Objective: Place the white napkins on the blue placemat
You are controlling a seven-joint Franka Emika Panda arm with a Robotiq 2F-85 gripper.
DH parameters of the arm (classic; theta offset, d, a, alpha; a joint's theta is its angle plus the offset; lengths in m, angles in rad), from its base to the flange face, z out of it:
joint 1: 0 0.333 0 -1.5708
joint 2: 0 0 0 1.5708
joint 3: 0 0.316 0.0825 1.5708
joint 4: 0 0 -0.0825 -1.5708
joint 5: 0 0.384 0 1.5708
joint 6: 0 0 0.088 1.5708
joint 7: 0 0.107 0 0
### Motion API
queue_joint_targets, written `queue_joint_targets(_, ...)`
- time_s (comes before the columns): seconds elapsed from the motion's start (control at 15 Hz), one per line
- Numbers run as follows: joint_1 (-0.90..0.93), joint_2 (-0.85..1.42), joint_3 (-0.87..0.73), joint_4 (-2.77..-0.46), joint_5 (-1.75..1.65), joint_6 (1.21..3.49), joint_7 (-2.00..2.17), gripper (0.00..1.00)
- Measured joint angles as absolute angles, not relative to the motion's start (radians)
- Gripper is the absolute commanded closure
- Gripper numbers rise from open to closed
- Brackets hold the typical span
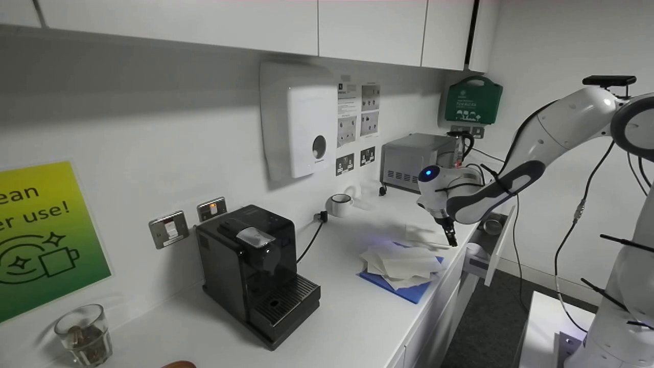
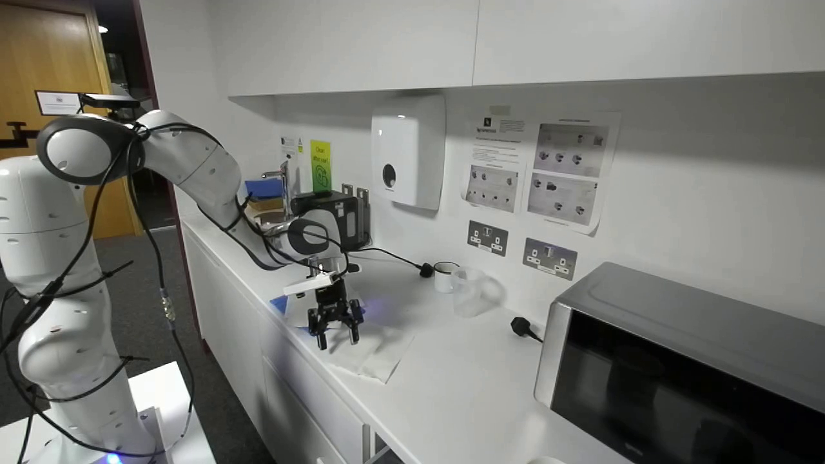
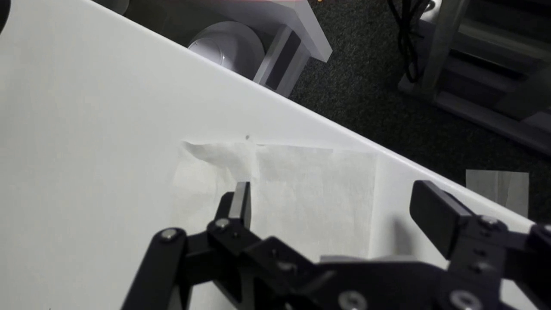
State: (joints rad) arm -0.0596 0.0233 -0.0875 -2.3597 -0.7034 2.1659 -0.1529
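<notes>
White napkins point(image 1: 401, 263) lie in a loose pile on the blue placemat point(image 1: 416, 294), near the end effector point(image 3: 333, 187) on the side toward the coffee machine point(image 1: 240, 276), while a loose napkin point(image 3: 312, 193) rests on the surface point(image 3: 86, 172) directly below the end effector; the coming move turns on that. The fingers point(image 3: 434, 211) stand wide apart with nothing held, one over the loose napkin, the other past its edge on the side toward the surface's front edge. They seem to hang low above it rather than press on it. No long axis can be told, since the end effector covers part of the loose napkin, and the line down it may be a fold or a second edge. Away from the front edge one corner appears to lift slightly, likely an easier pinch than the flat middle. A single arm point(image 1: 567, 122) does the work, so no choice of side arises. Room is tightest at the finger nearest the front edge, with an open drawer point(image 3: 317, 36) lower down past it; the microwave point(image 2: 677, 367) stands well apart on the side opposite the placemat, and a mug point(image 2: 443, 280) stands apart toward the wall point(image 2: 722, 180).
</notes>
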Motion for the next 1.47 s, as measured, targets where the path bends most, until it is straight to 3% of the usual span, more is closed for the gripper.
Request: queue_joint_targets(1.47, -0.061, 0.042, -0.088, -2.368, -0.777, 2.216, -0.151, 0.0)
